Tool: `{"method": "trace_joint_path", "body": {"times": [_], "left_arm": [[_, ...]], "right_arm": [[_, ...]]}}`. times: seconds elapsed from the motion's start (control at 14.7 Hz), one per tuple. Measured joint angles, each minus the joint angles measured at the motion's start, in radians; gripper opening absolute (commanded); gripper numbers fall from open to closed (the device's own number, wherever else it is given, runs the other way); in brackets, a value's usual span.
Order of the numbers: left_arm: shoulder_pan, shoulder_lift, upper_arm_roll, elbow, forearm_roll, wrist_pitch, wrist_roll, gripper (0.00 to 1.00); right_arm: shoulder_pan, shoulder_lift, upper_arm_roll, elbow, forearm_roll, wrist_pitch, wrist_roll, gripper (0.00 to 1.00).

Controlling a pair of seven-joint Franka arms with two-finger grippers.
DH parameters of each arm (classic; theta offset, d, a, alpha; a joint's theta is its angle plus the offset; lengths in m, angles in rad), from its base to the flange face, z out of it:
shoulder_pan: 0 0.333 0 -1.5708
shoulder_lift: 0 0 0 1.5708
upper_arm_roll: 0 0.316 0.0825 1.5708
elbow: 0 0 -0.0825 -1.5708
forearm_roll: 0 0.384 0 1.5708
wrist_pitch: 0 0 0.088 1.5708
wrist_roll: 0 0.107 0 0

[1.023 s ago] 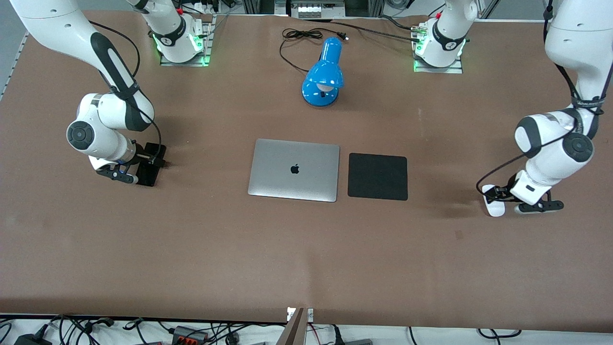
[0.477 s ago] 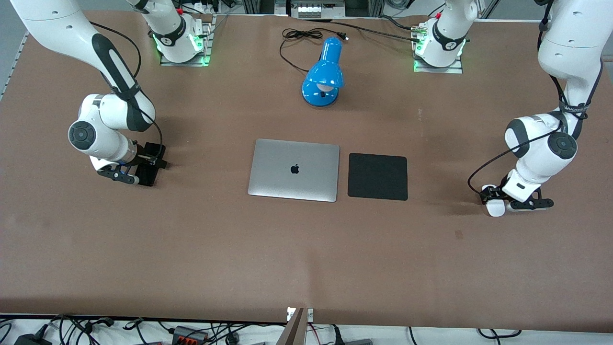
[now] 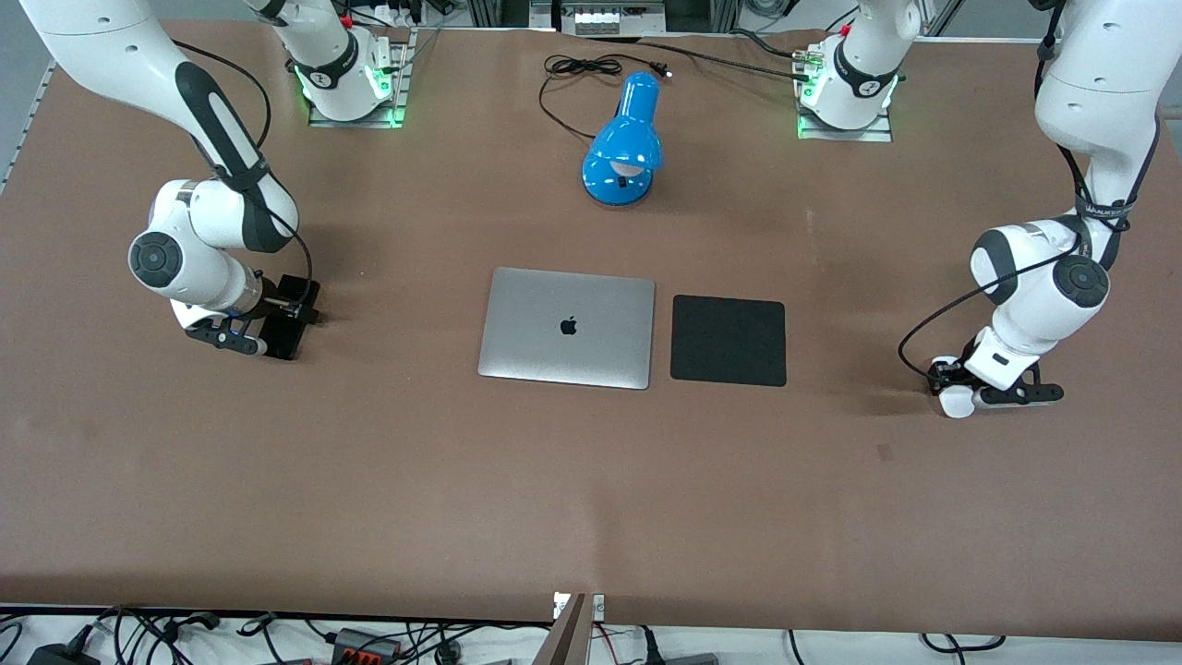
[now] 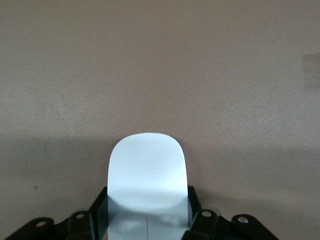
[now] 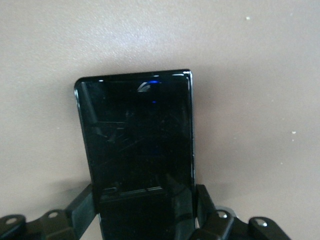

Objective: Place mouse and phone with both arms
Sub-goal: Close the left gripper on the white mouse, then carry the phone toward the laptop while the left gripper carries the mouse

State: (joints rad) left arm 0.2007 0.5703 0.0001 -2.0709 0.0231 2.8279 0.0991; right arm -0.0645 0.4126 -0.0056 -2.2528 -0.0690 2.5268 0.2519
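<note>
Left pincer (image 3: pixel 960 388) low at the counter (image 3: pixel 591 480) near the edge at the left arm's end, fingers (image 4: pixel 196 212) pressed to both sides of the mouse (image 3: pixel 957 399); right pincer (image 3: pixel 277 319) low near the edge at the right arm's end, fingers (image 5: pixel 85 202) clamped on the two long sides of the phone (image 3: pixel 288 319). Both gripping, then, one thing apiece, neither waiting.

Largest first. Two arms, left arm (image 3: pixel 1062 277) and right arm (image 3: pixel 199 249), each bent down from its base along the top edge. One laptop (image 3: pixel 567 327), shut, about mid-counter. One mouse pad (image 3: pixel 729 340) just beside it toward the left arm's end, not touching, bare on top. One blue lamp (image 3: pixel 625 148) nearer the top edge, standing with its cord (image 3: pixel 577 74) trailing toward that edge. One phone, one mouse.

Reasons, as a judgement: each thing taken across its narrow width, the only span a two-finger grip could close on, and taken by the arm whose end of the counter holds it. Mouse gripped at its front part in the left wrist view, rounded rear sticking out past the fingers; phone likewise held at one end, most of its dark face clear. Whether either is lifted off the surface or only resting on it: not possible to tell. Pad probably meant for the mouse; carrying inward not yet done.
</note>
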Motion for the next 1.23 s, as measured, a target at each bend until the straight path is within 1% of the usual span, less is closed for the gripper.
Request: {"method": "trace_joint_path", "body": {"times": [0.27, 0.48, 0.55, 0.68, 0.75, 1.02, 1.09, 1.23], "left_arm": [[-0.003, 0.0, -0.003, 0.009, 0.0, 0.0, 0.0, 0.42], [-0.005, -0.001, -0.004, 0.019, 0.0, -0.007, 0.0, 0.42], [-0.005, -0.002, -0.005, 0.028, 0.0, -0.029, 0.0, 0.42], [-0.005, -0.003, -0.005, 0.065, 0.0, -0.11, 0.0, 0.42], [-0.005, -0.004, -0.005, 0.089, 0.0, -0.153, 0.0, 0.42], [-0.006, -0.012, -0.007, 0.186, 0.0, -0.328, 0.0, 0.42], [-0.008, -0.013, -0.009, 0.21, 0.0, -0.37, 0.0, 0.42], [-0.015, -0.014, -0.012, 0.259, 0.0, -0.454, 0.0, 0.42]], "right_arm": [[0.008, -0.014, 0.018, 0.025, 0.0, -0.02, -0.026, 0.11], [0.017, -0.05, 0.046, 0.08, 0.0, -0.147, -0.026, 0.11], [0.018, -0.06, 0.048, 0.096, 0.0, -0.181, -0.026, 0.11], [0.017, -0.07, 0.054, 0.109, 0.0, -0.202, -0.027, 0.11], [0.017, -0.07, 0.07, 0.113, 0.0, -0.202, -0.027, 0.11], [0.026, -0.063, 0.183, 0.161, 0.0, -0.202, -0.012, 0.1], [0.035, -0.057, 0.201, 0.178, 0.0, -0.202, -0.004, 0.1], [0.077, -0.034, 0.217, 0.205, 0.001, -0.202, 0.04, 0.1]]}}
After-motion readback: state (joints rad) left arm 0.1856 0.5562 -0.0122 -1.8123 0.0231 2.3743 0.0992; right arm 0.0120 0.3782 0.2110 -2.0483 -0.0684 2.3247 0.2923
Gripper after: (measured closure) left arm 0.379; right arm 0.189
